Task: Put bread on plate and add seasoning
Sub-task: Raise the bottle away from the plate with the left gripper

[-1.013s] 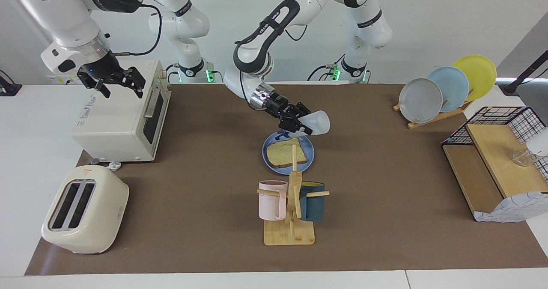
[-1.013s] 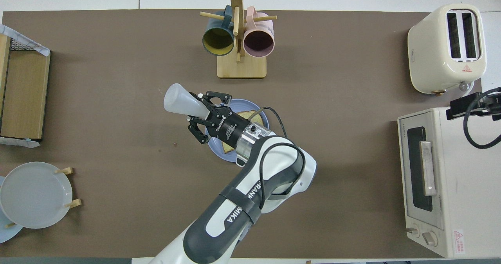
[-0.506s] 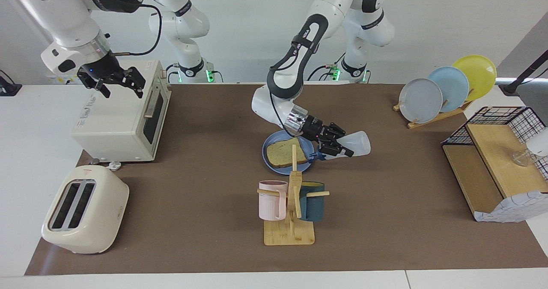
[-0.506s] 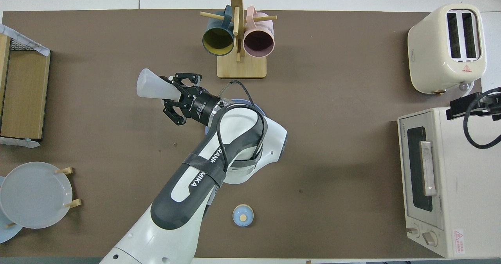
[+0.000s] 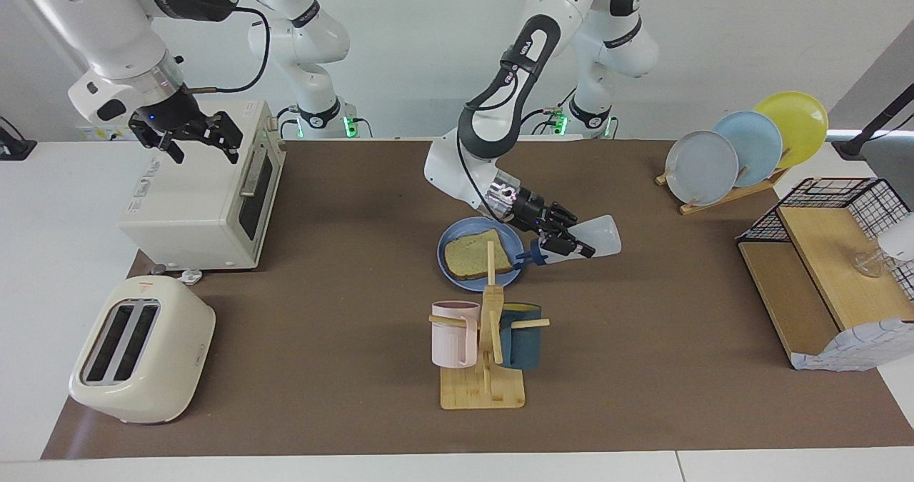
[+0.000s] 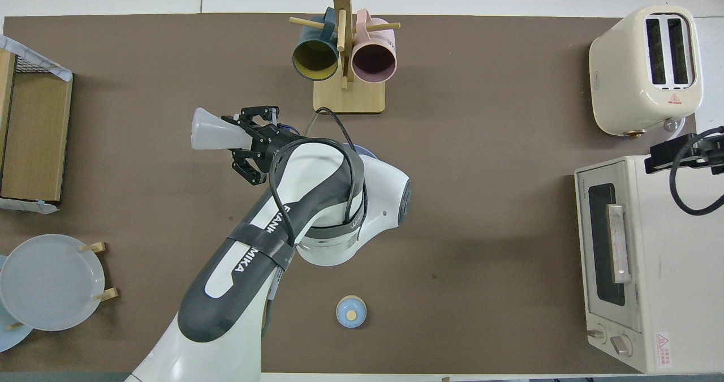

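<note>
Now, bread [image 5: 477, 257]: lies flat on the plate [image 5: 448, 236], mid-bench.
Seasoning [image 5: 594, 236]: tipped on its side, cap [image 5: 534, 256] down at the plate's rim.
Left gripper [image 5: 564, 242]: jaws clamped on the bottle; it has swung off the toast toward the left arm's end, so the squeezing looks finished.
Right gripper [image 5: 194, 139]: jaws apart, waiting over the oven [image 5: 203, 196].

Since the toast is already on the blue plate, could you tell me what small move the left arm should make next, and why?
Probably carry the seasoning bottle further away from the bread. The left gripper holds it tilted, cap down, at the plate rim toward the left arm's end, so seasoning would likely miss the slice. The right gripper waits open over the toaster oven.
</note>
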Action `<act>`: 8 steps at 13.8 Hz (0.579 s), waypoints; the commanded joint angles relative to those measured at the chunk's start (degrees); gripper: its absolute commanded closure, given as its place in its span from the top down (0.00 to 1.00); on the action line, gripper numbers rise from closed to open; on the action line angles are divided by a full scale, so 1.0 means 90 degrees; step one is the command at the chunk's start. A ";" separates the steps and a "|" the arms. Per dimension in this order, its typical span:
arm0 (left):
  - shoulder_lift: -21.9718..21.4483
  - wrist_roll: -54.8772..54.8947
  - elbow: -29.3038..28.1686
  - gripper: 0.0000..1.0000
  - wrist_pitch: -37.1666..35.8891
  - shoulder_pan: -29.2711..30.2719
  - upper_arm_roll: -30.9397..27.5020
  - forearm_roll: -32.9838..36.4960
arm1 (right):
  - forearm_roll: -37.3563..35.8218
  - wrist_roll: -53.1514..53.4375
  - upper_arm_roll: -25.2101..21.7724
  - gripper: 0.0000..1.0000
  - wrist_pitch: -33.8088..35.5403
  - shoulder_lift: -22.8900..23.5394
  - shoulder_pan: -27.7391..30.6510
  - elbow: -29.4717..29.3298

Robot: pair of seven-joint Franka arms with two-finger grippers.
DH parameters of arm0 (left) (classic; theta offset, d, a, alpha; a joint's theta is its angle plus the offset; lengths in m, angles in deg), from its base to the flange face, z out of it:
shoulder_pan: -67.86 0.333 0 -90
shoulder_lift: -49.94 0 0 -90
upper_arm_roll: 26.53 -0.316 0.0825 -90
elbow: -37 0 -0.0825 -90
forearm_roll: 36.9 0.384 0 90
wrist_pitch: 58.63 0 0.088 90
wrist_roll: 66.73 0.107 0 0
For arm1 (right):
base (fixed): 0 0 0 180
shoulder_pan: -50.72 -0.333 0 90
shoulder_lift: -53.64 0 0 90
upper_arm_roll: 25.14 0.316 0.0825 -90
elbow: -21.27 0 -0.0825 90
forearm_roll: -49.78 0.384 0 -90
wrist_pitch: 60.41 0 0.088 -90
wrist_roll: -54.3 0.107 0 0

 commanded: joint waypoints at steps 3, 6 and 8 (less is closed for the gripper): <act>-0.0981 0.0027 -0.0100 0.00 0.0375 0.0394 0.0038 -0.0914 | -0.0041 -0.0027 0.0037 1.00 -0.0086 -0.0084 0.0043 0.0125; -0.1449 -0.0051 -0.0081 0.00 0.0580 0.0608 0.0019 -0.1743 | -0.0041 -0.0027 0.0037 1.00 -0.0086 -0.0084 0.0043 0.0125; -0.1674 -0.0284 -0.0032 0.00 0.0726 0.0784 0.0009 -0.2270 | -0.0031 -0.0027 0.0037 1.00 -0.0086 -0.0084 0.0043 0.0115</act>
